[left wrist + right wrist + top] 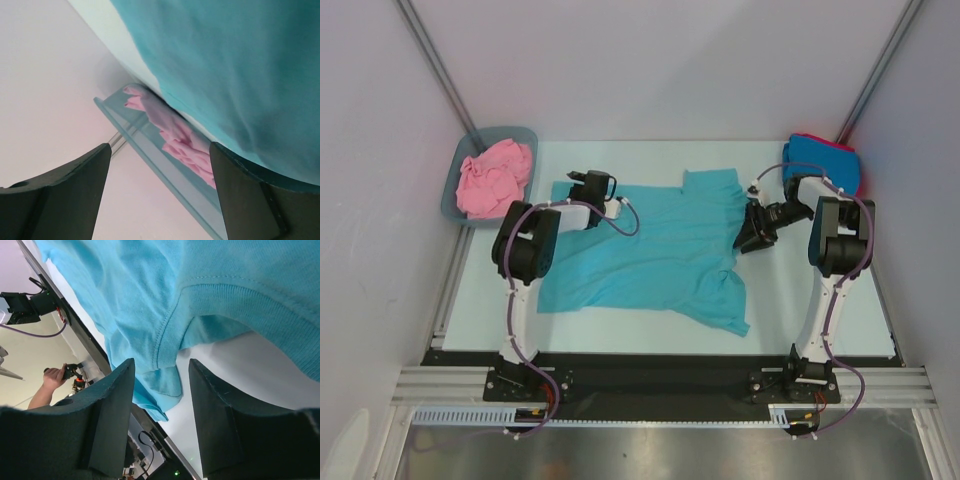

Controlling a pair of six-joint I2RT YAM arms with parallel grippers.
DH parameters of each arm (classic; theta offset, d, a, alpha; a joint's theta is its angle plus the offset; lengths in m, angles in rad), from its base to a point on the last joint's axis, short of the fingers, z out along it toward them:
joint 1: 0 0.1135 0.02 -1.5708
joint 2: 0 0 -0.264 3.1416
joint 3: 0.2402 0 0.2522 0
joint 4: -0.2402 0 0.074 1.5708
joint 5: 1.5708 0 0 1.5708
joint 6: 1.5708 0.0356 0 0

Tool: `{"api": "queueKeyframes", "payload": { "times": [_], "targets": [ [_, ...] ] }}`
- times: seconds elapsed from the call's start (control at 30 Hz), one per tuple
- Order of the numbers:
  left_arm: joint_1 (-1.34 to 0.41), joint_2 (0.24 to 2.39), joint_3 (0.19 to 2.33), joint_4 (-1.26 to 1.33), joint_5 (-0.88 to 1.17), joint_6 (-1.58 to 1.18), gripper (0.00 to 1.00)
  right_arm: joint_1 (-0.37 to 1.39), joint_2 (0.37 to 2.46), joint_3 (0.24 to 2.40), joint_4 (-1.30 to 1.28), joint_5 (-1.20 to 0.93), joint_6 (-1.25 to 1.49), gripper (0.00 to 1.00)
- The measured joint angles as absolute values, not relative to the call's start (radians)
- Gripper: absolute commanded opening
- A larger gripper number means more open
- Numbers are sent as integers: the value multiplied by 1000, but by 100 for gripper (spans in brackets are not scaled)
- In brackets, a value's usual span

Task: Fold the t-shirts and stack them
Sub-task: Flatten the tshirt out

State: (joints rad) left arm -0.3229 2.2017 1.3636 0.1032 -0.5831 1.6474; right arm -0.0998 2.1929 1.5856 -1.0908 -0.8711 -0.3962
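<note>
The teal t-shirt point(660, 250) lies spread in the middle of the table point(820, 320), rumpled along its near edge, so it looks like the one being worked on. The left gripper point(582, 184) sits low at the shirt's far-left corner. In its wrist view its fingers point(75, 190) are spread wide with nothing between them, probably placed to take that edge. The right gripper point(757, 232) faces the shirt's right side. Its fingers point(105, 415) are likewise parted and empty, just short of the ribbed collar point(240, 300), a firm seam that suits a pinch. The pink t-shirt point(492, 180) waits crumpled in the grey-blue tub point(450, 200). The bright blue t-shirt point(817, 153) lies folded on the red t-shirt point(853, 160) at the far right corner, likely the start of the stack.
</note>
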Motion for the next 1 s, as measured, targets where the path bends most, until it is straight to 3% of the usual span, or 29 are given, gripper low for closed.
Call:
{"api": "queueKeyframes", "payload": {
  "times": [0.8, 0.87, 0.97, 1.0],
  "targets": [
    [-318, 2265, 1396, 291, -687, 1737, 87, -78, 2279, 1634, -1087, -863, -308, 51],
    [-318, 2265, 1396, 291, -688, 1737, 87, -61, 2293, 1657, -1087, -866, -301, 42],
    [-318, 2265, 1396, 291, -689, 1736, 87, -33, 2319, 1691, -1066, -854, -292, 15],
    [-318, 2265, 1396, 291, -689, 1736, 87, -26, 2331, 1700, -1060, -851, -292, 0]
  ]
}}
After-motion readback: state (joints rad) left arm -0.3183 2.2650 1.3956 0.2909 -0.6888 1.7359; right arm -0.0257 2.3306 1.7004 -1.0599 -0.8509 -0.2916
